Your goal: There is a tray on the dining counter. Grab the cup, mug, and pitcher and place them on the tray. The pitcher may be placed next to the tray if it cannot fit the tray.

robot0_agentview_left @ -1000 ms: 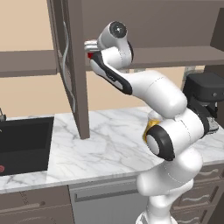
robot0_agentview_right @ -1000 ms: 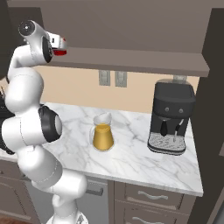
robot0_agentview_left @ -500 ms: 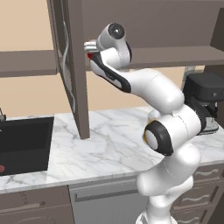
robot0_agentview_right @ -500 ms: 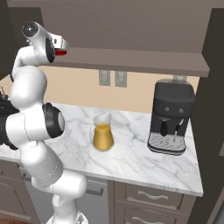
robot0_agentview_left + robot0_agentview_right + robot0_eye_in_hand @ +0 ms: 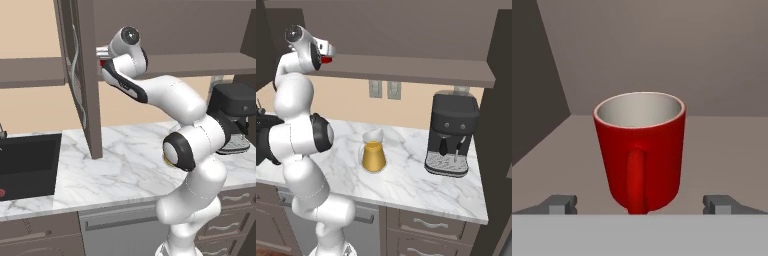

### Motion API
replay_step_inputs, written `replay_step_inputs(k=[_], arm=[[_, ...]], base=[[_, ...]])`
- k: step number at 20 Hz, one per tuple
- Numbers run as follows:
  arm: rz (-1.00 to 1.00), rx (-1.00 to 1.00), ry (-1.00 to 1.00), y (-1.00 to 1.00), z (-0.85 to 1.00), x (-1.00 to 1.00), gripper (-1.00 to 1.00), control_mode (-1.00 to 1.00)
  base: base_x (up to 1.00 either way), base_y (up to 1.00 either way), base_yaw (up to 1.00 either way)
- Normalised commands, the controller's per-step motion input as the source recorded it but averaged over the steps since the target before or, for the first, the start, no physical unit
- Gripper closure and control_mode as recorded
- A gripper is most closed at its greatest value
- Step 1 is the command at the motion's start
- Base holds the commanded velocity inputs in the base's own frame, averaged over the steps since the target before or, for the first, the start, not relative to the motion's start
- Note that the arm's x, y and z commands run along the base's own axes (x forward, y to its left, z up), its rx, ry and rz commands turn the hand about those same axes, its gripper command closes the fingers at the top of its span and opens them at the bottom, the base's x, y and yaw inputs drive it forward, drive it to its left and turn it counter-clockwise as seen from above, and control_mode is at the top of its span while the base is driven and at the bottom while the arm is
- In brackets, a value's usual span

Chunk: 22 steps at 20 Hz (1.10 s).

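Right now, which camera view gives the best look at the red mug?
The hand view: the red mug stands upright and whole, handle toward the camera, white inside visible. The left base view shows a red sliver beside the cabinet door; the right base view shows a small red patch.

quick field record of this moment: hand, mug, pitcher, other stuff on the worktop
hand: open, fingertips wide either side of the mug, inside the upper cabinet
mug: red, upright on the cabinet shelf, handle facing the hand, not gripped
pitcher: amber, upright on the marble worktop
coffee machine: right of the pitcher
sink: black, left end
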Motion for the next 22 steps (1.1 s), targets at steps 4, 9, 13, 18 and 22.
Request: replay_step_inputs(k=[4,9,13,18,22], arm=[[0.0,0.0,0.0,0.06,0.0,0.2,-1.0,-1.0],[0.0,0.0,0.0,0.03,0.0,0.18,1.0,-1.0],[0.0,0.0,0.03,0.02,0.0,0.09,1.0,-1.0],[0.0,0.0,0.03,0.0,0.0,0.0,1.0,-1.0],[0.0,0.0,0.01,0.0,0.0,0.0,1.0,-1.0]], base=[[0.0,0.0,0.0],[0.0,0.0,0.0],[0.0,0.0,0.0],[0.0,0.0,0.0],[0.0,0.0,0.0]])
